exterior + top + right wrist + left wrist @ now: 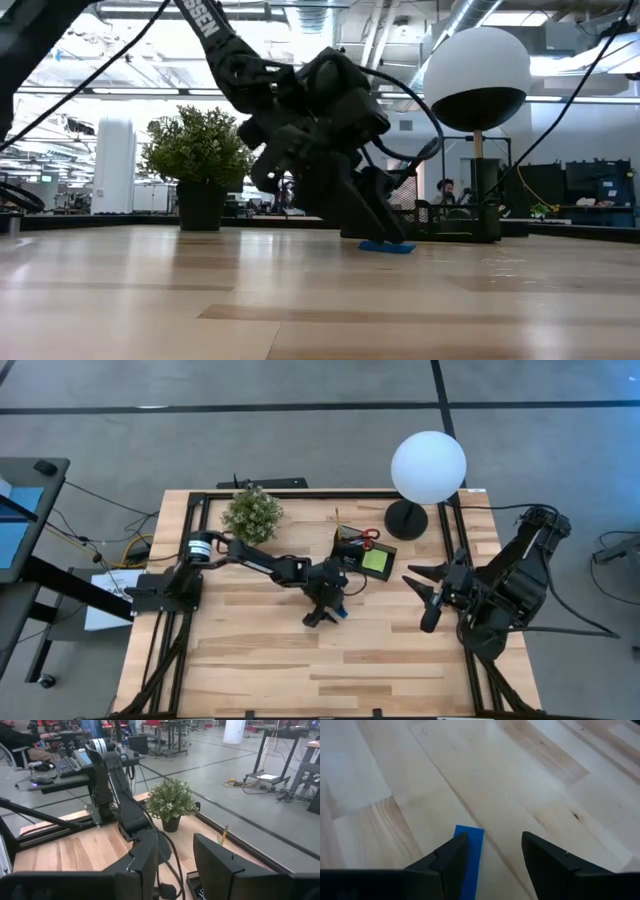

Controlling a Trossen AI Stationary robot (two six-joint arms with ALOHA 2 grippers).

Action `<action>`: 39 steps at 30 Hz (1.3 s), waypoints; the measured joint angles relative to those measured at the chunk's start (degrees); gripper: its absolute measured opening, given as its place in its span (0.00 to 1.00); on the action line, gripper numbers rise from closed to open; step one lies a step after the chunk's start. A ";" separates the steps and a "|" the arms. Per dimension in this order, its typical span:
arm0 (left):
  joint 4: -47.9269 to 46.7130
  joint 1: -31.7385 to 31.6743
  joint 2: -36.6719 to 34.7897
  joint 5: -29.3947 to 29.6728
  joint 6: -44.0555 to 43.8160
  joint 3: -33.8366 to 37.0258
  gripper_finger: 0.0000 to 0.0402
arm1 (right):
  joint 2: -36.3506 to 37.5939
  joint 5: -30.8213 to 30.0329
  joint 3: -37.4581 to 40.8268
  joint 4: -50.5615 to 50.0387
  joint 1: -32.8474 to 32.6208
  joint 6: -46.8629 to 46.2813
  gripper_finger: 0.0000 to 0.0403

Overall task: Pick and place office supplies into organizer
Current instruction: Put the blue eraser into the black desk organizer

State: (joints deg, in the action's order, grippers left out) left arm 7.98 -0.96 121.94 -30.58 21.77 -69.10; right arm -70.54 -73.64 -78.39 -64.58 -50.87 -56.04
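The blue eraser point(470, 857) lies flat on the bench point(260, 660), just in front of the organizer point(368, 557). The left hand point(492, 857) is down at the eraser with its fingers partly open, one fingertip over the eraser's edge, gripping nothing. The right hand point(428, 598) waits off to the organizer's right, fingers apart and empty.

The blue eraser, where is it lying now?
The blue eraser lies flat on the table near its middle, just in front of the organizer, under the left gripper.
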 joint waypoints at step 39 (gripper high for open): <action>5.39 -3.80 2.08 10.54 -19.57 -1.15 0.03 | -0.02 -0.02 0.01 1.95 4.37 -1.01 0.30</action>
State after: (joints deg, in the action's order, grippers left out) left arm 13.37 -4.75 124.02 -20.04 2.21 -70.26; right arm -70.57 -73.66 -78.38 -62.63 -46.50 -57.05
